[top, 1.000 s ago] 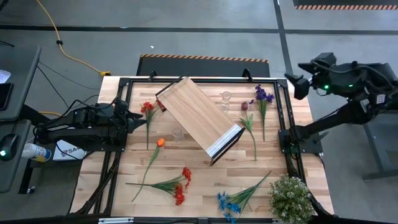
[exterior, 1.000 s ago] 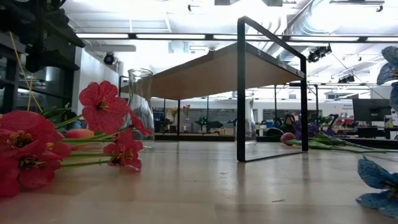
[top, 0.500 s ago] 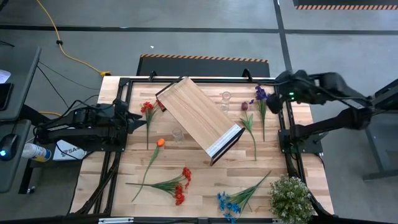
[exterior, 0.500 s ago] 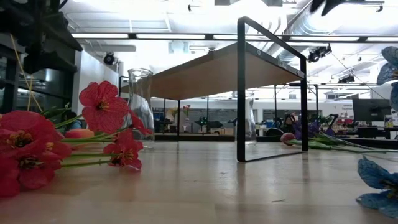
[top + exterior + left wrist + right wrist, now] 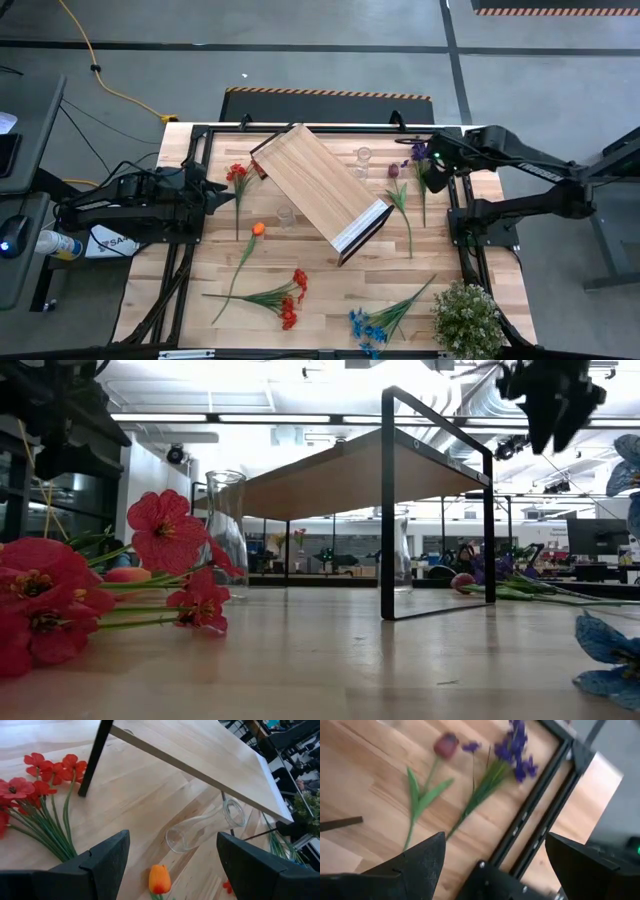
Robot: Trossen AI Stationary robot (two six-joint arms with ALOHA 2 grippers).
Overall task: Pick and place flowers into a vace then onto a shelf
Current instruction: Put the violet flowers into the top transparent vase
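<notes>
1. The left gripper (image 5: 213, 192) is held at the table's left edge beside a red-bloomed flower stem (image 5: 238, 180), its jaws spread and empty.
2. The large light-wood board shelf with dark frame (image 5: 318, 185) is set diagonally mid-table; a clear glass vase (image 5: 205, 825) is seen under it.
3. The purple-bloomed flower stem (image 5: 423, 160) and dark maroon tulip (image 5: 446, 744) are lain right of the shelf.
4. The right gripper (image 5: 432, 168) is poised above the purple blooms, jaws spread, nothing held.

Right claw (image 5: 428, 160) poised, fingers apart; left claw (image 5: 212, 190) parked, fingers apart.
</notes>
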